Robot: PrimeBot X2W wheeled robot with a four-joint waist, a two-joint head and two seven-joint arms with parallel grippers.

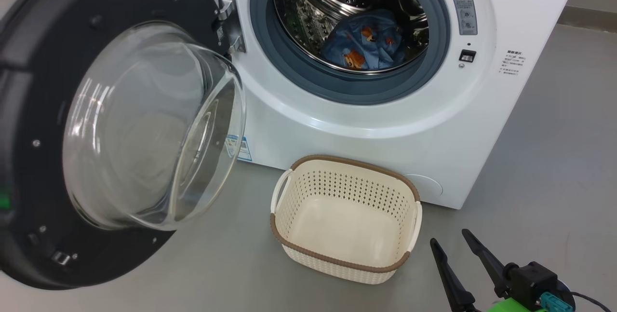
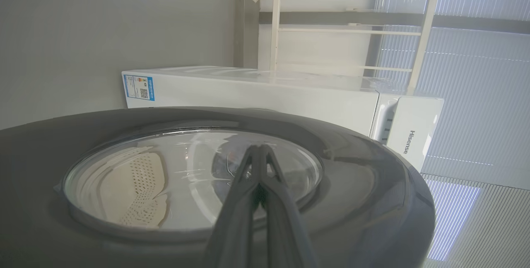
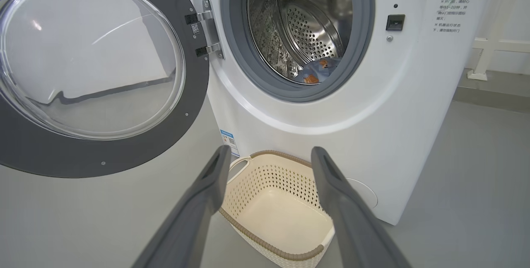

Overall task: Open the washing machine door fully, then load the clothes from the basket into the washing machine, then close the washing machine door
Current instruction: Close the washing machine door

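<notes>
The white washing machine has its door swung wide to the left, the glass bowl bulging toward me. The light blue printed clothes lie inside the steel drum, low in the opening. The cream basket stands empty on the floor in front of the machine. My right gripper is open to the right of the basket, holding nothing; in its own view it points at the basket. My left gripper is shut and empty, close over the door's outer face.
Grey floor stretches right of the machine. A white rack and ribbed blinds stand behind the machine. The open door takes up the space left of the basket.
</notes>
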